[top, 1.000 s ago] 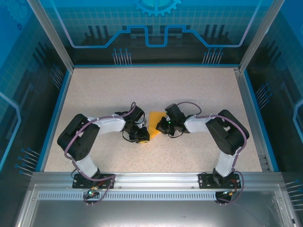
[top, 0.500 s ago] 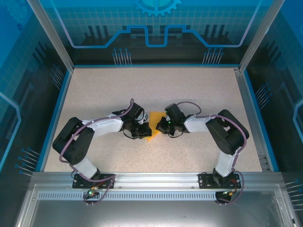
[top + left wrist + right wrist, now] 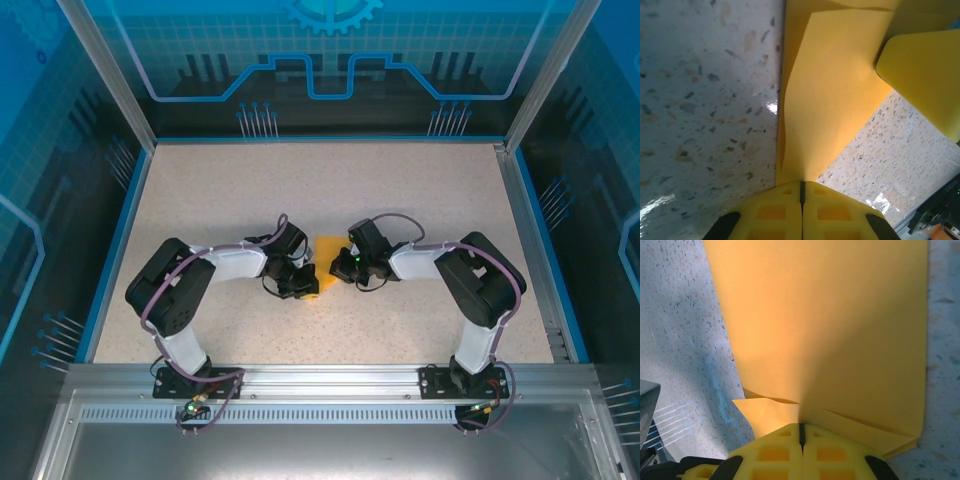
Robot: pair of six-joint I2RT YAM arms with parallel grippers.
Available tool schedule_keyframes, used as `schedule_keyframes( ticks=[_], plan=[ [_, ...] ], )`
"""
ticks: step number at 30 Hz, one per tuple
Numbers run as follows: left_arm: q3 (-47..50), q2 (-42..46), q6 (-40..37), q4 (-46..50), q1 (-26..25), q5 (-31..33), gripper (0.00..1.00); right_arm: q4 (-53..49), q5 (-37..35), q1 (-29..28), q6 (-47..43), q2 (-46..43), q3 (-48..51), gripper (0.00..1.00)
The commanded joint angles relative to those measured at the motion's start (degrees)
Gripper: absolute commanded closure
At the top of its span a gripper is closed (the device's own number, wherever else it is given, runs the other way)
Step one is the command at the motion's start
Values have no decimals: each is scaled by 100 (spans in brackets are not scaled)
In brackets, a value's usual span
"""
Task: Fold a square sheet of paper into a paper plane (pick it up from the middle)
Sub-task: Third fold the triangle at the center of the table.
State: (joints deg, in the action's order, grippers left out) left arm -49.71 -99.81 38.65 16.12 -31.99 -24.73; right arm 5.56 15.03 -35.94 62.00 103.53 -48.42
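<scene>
The square sheet of paper point(image 3: 326, 247) is orange-yellow and folded into layers, lying on the speckled table between my two grippers. My left gripper point(image 3: 306, 284) is shut on its near left corner. In the left wrist view the sheet point(image 3: 835, 100) fans out from the closed left gripper point(image 3: 801, 183). My right gripper point(image 3: 339, 267) is shut on the sheet's right edge. In the right wrist view the sheet point(image 3: 825, 325) spreads ahead of the right gripper point(image 3: 801, 426), with a loose flap point(image 3: 765, 412) lifted beside it. A yellow finger of the right gripper point(image 3: 925, 70) shows in the left wrist view. A paper plane is out of view.
The speckled table point(image 3: 320, 190) is bounded by blue edging and a metal frame point(image 3: 525, 230). Both arms bend inward from their bases point(image 3: 190, 378) at the near edge, elbows out to the sides. Open tabletop lies behind and in front of the sheet.
My left gripper has closed the last bit onto the sheet's corner. The left arm's elbow swung out to the left and came back. The right arm has held still.
</scene>
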Motion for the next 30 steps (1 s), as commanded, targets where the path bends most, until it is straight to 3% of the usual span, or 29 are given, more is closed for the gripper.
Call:
schedule_keyframes(
  ticks=[1,5,14,24,30],
  plan=[
    [135,-157,-64,246,29,410,97,-236,-261,-5,-529,-335,110,98],
    [180,-176,-67,243,26,447,100,-283,-306,-311,-836,-577,85,98],
    [283,-102,-27,198,31,443,100,15,-167,-751,-630,-189,128,98],
    [309,-28,32,153,37,434,100,-40,-206,-778,-496,26,223,98],
    [326,-33,46,206,44,482,100,-75,-417,-511,-527,-42,453,98]
  ],
)
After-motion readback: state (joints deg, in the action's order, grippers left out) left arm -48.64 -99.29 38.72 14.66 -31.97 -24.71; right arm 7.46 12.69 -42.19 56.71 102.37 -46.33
